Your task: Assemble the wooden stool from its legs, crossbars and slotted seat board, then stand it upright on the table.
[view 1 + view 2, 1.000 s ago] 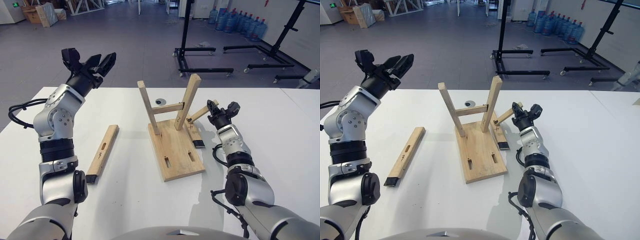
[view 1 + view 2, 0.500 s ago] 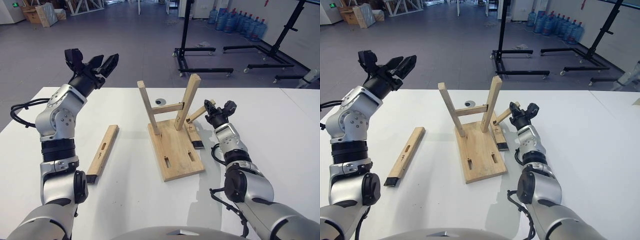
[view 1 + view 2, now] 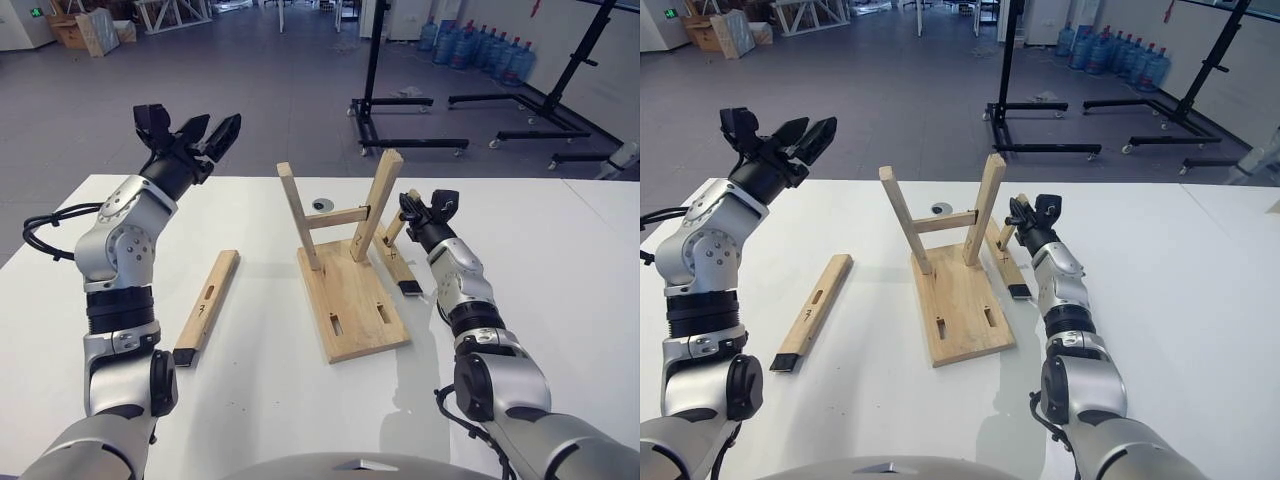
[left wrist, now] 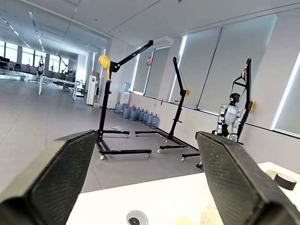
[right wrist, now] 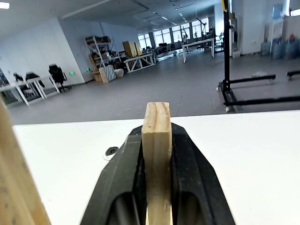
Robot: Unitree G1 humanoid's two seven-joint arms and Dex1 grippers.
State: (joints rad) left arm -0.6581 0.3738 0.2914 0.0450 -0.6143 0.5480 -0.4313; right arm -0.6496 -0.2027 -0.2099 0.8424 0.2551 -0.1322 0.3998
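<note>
Wooden square-edged crossbar (image 5: 157, 140) is pinched between right fingers (image 5: 117, 183), apparently against the loose leg beside the board; left fingers (image 4: 51, 173) spread.

The crossbar (image 3: 393, 228) in the right gripper's (image 3: 416, 210) jaws reaches the loose leg beside the seat board (image 3: 352, 300) (slotted in or not, unclear). The crossbar partly covers the loose leg (image 3: 400, 268) beside the board.

Rounded silver-grey shells on left arm (image 3: 112, 245) and right arm (image 3: 466, 292), black rings and round caps at joints, black cable (image 3: 42, 236) looping off the left arm, black left gripper (image 3: 213, 124) and right gripper (image 5: 157, 130), wedge-shaped weave-textured fingers (image 4: 47, 173)
</note>
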